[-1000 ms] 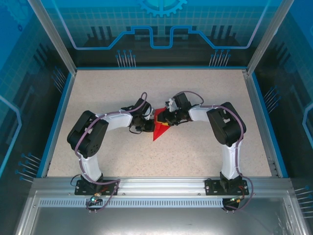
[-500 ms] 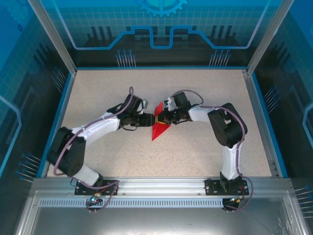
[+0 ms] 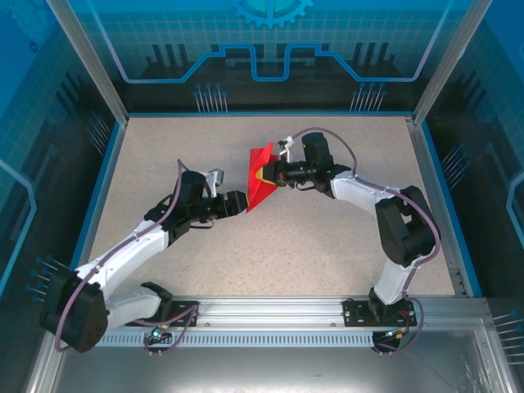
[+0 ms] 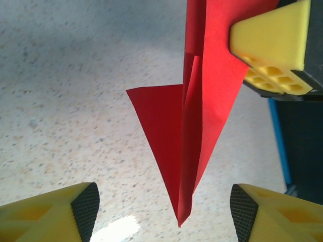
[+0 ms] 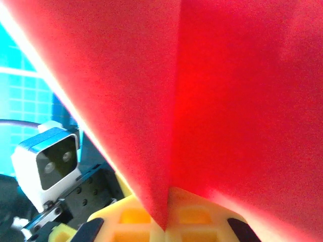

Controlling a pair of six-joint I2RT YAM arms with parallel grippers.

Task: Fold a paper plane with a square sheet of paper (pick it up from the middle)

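The red paper plane (image 3: 259,177), a folded sheet with a centre crease, hangs above the table at its middle, tip pointing toward the near side. My right gripper (image 3: 271,173) is shut on its wide end. In the right wrist view the yellow fingers (image 5: 131,222) pinch the crease of the red paper (image 5: 212,96). My left gripper (image 3: 241,200) stands open just left of the tip, apart from it. In the left wrist view the plane's tip (image 4: 185,151) hangs between and beyond my open fingertips (image 4: 81,209), and a right finger (image 4: 270,35) clamps the paper from the upper right.
The speckled table (image 3: 327,246) has a raised blue rim (image 3: 105,188) on the left, back and right. Both arms reach in from the metal rail (image 3: 270,309) at the near edge. The left wrist camera (image 5: 48,161) faces the right wrist view.
My left gripper has opened, let go of the paper and moved up and slightly left. The right gripper has shut on the paper and carried it up and farther back.
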